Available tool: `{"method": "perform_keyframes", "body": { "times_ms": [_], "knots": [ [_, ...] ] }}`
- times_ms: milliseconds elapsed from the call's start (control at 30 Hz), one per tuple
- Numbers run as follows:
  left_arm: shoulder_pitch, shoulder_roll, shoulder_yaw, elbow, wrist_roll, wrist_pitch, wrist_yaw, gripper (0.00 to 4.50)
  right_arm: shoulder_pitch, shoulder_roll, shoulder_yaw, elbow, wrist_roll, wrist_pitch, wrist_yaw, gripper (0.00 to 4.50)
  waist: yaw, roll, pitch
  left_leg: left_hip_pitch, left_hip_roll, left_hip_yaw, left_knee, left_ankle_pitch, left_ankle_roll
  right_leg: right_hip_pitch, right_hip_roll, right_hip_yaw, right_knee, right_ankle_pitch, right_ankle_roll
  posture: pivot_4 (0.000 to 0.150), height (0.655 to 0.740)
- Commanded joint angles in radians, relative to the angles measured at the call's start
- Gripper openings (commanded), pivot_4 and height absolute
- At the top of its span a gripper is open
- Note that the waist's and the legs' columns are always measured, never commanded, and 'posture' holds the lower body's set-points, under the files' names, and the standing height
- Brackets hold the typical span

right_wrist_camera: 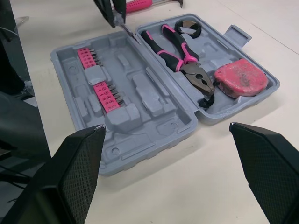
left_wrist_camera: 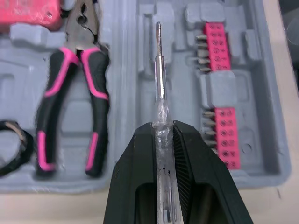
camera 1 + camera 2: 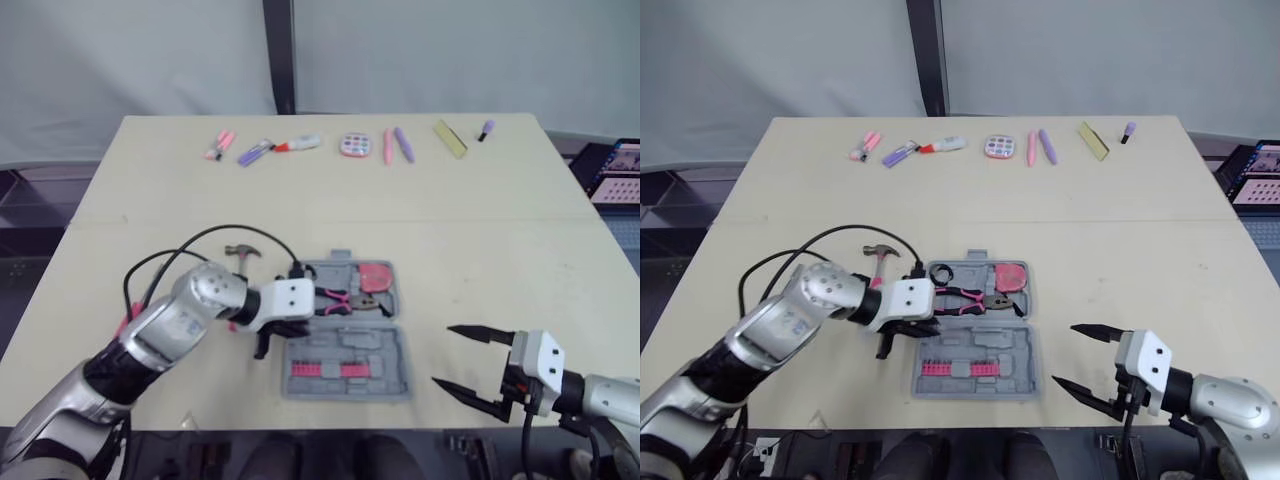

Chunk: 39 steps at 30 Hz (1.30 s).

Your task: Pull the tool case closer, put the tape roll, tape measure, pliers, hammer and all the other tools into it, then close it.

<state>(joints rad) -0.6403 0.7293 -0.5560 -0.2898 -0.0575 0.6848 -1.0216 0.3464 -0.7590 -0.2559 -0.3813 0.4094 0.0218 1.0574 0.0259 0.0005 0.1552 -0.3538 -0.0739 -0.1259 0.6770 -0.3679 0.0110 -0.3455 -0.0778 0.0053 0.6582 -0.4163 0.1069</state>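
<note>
The grey tool case (image 3: 385, 350) lies open near the table's front edge. Its far half holds pink-and-black pliers (image 2: 96, 93), a red tape measure (image 3: 375, 277) and a black tape roll (image 3: 942, 271). The near half carries pink bit strips (image 2: 219, 42). My left gripper (image 2: 162, 128) is shut on a clear-handled screwdriver (image 2: 160, 84), whose shaft points over the case's left side near the hinge. The pink-handled hammer (image 3: 243, 255) lies on the table behind that gripper, left of the case. My right gripper (image 3: 443, 356) stands open and empty to the right of the case.
Several pens, markers and small items (image 3: 300, 145) lie in a row along the table's far edge, among them a yellow bar (image 3: 450, 138). A screen (image 3: 615, 170) stands off the table's right side. Black cables (image 3: 215, 238) arc over my left arm.
</note>
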Motion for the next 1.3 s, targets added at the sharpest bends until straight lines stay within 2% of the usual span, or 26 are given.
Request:
{"method": "perform_keyframes", "body": {
  "times_ms": [33,133,333,733,1000,1300],
  "knots": [
    [-0.053,-0.035,-0.029,0.028,0.033,0.015,-0.022,0.02,-0.003,-0.005,-0.007,-0.001,0.004,-0.015,0.010,4.50,0.000,0.000,0.000,0.000,0.000,0.000,0.000,0.000,0.000,0.000,0.000,0.000,0.000,0.000,0.000,0.150,0.7400],
    [-0.095,-0.074,-0.071,0.052,0.064,0.042,-0.029,0.02,-0.005,-0.005,-0.006,0.001,0.003,-0.017,0.012,4.50,0.000,0.000,0.000,0.000,0.000,0.000,0.000,0.000,0.000,0.000,0.000,0.000,0.000,0.000,0.000,0.150,0.7400],
    [-0.144,-0.086,-0.124,0.043,0.108,0.083,-0.061,0.02,-0.012,-0.007,-0.004,0.011,-0.004,-0.022,0.012,4.50,0.000,0.000,0.000,0.000,0.000,0.000,0.002,0.000,0.000,0.000,0.000,0.000,0.001,0.000,0.000,0.150,0.7400],
    [-0.143,-0.129,-0.169,0.047,0.167,0.122,-0.048,0.02,0.010,-0.002,-0.006,-0.009,-0.009,-0.017,0.001,4.50,0.002,0.000,0.000,-0.001,0.000,0.000,0.003,0.000,0.001,0.000,0.000,0.000,0.001,0.000,0.000,0.150,0.7400],
    [-0.136,-0.196,-0.189,0.118,0.206,0.111,-0.008,0.02,0.032,-0.004,-0.013,-0.027,-0.011,-0.012,-0.008,4.50,0.001,0.000,0.000,-0.001,0.000,0.000,0.003,-0.001,0.001,0.000,0.000,0.000,0.001,0.000,0.000,0.150,0.7400],
    [-0.118,-0.219,-0.200,0.145,0.234,0.099,0.019,0.02,0.050,-0.001,-0.018,-0.039,-0.011,-0.009,-0.016,4.50,0.002,0.000,0.000,-0.001,0.000,0.000,0.004,-0.001,0.001,0.000,0.000,0.000,0.002,0.000,0.000,0.150,0.7400]
  ]
}}
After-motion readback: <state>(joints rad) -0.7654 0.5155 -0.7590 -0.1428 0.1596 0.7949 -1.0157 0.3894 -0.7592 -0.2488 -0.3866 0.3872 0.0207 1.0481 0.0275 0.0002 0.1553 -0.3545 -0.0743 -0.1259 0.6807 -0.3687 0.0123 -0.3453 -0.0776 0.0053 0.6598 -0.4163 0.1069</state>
